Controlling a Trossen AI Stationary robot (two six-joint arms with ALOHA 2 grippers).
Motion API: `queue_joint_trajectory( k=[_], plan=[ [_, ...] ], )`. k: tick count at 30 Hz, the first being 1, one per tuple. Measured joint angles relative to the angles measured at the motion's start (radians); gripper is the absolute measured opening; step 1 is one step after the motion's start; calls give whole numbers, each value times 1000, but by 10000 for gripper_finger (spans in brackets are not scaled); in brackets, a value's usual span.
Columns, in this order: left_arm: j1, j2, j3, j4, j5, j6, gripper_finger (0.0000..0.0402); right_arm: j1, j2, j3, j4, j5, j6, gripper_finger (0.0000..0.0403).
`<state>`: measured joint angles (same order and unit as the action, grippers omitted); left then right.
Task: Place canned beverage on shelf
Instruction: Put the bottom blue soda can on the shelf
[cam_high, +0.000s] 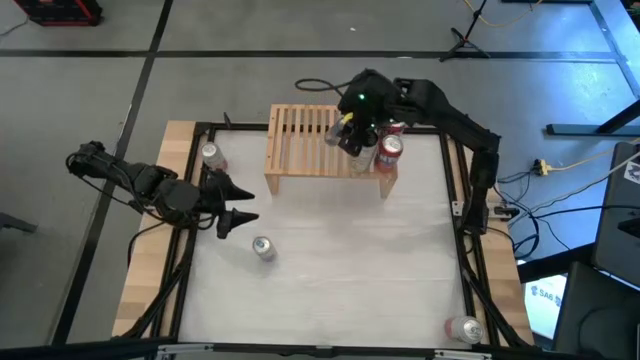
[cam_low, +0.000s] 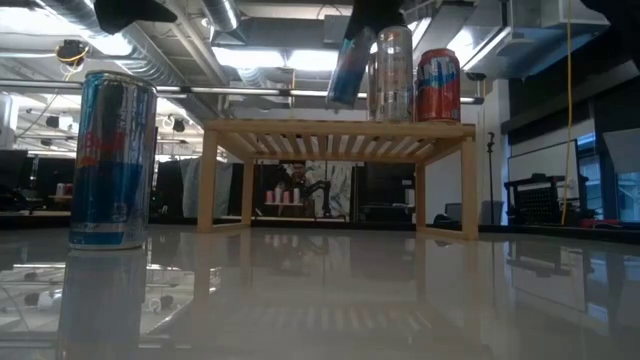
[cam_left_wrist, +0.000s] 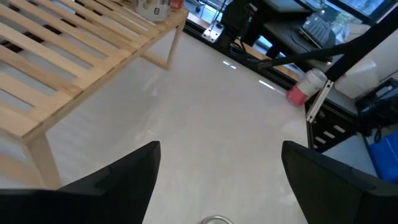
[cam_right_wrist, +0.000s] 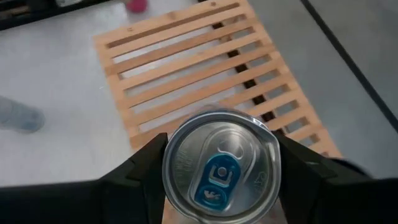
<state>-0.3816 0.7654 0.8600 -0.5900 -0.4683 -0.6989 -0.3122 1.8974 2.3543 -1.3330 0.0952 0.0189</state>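
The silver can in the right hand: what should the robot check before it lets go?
1. Right hand grips the silver can: ok.
2. Can upright over the shelf: no, it is tilted.
3. Can bottom resting on the slats: no, not yet.
4. Not bumping the red can beside it: ok, a gap shows.
5. Left hand open and away from the shelf: ok.

I can't read any full label: only broken red lettering on the blue-and-silver can (cam_low: 111, 160) on the tabletop (cam_low: 400, 300).
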Motion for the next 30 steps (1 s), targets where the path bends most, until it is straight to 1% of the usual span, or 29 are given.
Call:
queue_joint_trajectory(
  k=[10, 17, 25, 30],
  plan=[
    [0, 0, 0, -1, 1, 54, 324, 3, 43, 0, -6, -6, 4, 211],
    [0, 0, 0, -4, -1, 57, 324, 3, 83, 0, -39, 17, 6, 211],
    [0, 0, 0, -2, -1, 57, 324, 3, 84, 1, -55, 20, 11, 211],
    [0, 0, 0, -1, -2, 57, 324, 4, 85, 1, -55, 46, 11, 211]
  ],
)
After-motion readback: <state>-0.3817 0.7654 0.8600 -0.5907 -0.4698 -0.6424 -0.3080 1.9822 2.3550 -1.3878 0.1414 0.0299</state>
